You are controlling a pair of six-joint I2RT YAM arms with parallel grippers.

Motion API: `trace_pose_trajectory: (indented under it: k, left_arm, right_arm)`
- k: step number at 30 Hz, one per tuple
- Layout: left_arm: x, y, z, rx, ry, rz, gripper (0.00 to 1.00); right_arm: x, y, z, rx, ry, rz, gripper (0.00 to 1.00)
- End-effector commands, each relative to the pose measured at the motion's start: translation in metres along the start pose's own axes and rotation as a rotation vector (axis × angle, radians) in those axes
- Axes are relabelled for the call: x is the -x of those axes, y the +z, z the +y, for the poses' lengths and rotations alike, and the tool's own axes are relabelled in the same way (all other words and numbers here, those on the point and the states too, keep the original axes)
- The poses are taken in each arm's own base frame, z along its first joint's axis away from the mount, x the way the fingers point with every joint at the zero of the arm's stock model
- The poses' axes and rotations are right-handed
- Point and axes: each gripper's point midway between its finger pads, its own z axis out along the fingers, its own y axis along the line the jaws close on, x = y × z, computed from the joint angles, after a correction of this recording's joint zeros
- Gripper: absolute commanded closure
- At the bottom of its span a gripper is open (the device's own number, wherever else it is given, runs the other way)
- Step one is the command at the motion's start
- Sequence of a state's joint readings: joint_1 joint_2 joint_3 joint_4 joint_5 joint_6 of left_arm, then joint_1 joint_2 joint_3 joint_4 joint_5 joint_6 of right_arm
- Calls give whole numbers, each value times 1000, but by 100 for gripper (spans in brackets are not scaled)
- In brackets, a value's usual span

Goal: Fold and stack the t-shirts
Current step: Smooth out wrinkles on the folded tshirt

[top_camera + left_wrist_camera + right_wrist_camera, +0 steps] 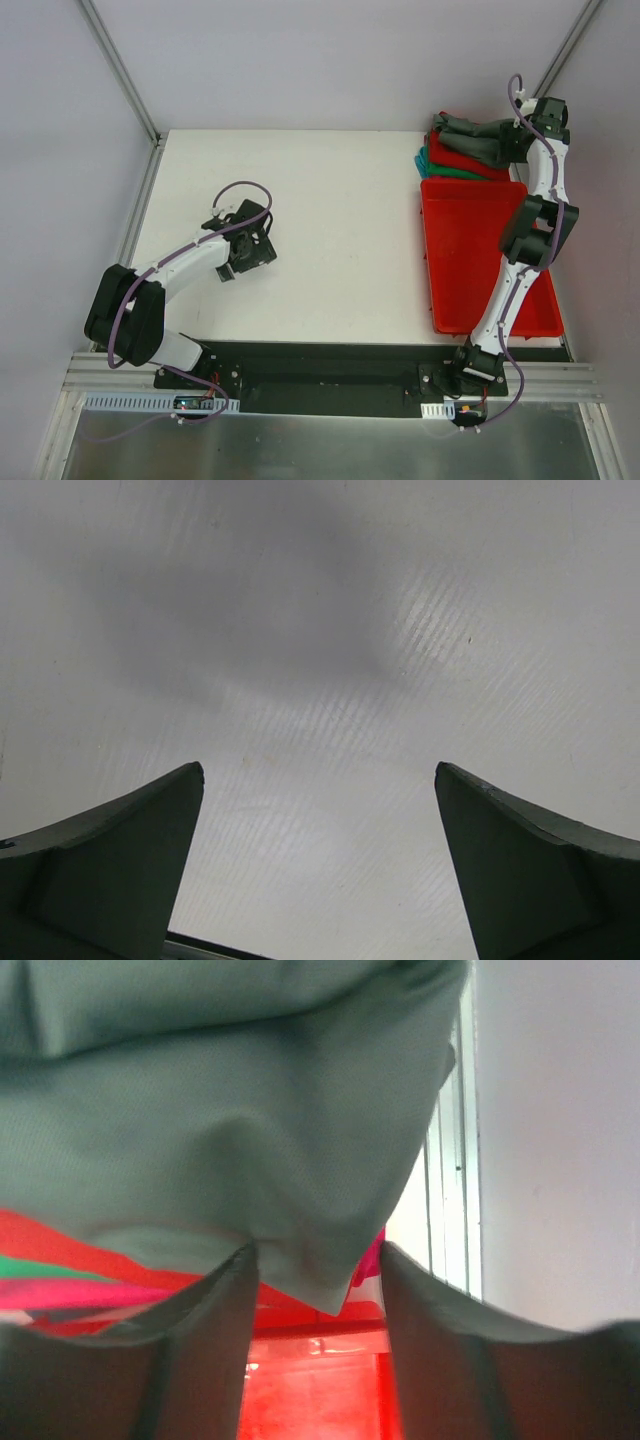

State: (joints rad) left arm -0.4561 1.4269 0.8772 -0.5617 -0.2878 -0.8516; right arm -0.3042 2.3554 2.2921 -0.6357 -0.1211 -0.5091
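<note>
A crumpled charcoal-grey t-shirt [468, 133] lies on top of a red t-shirt [452, 157] and a teal-green t-shirt [430, 166] at the back right corner of the table. My right gripper [505, 140] is down at this pile. In the right wrist view the grey shirt [220, 1110] fills the top, and a corner of it hangs between my parted fingers [318, 1250]; the jaws are not closed on it. Red [60, 1235] and teal [20, 1267] cloth show beneath. My left gripper [258, 245] is open and empty over bare table [318, 770].
A rigid red plastic tray [470, 260] lies along the right side, just in front of the pile; it also shows in the right wrist view [310, 1390]. Frame posts and white walls bound the table [330, 220] at the back and sides.
</note>
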Motion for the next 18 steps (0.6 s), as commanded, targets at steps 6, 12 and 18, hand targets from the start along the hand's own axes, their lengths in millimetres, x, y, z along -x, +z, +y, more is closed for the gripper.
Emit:
trace_pose_trajectory:
  k: [6,12,18]
  left_arm:
    - [33,-27,-22,-84,18,-71,1]
    - [55,-45,-32,-130,33,-129,1]
    - [70,-55,-38,-154,31,-157,1]
  right_arm:
    - [57,-84,52,110,83,-171,1]
    - [89,-82,92,219,171,-266,4]
    - [115,-49,108,321,318,-308,4]
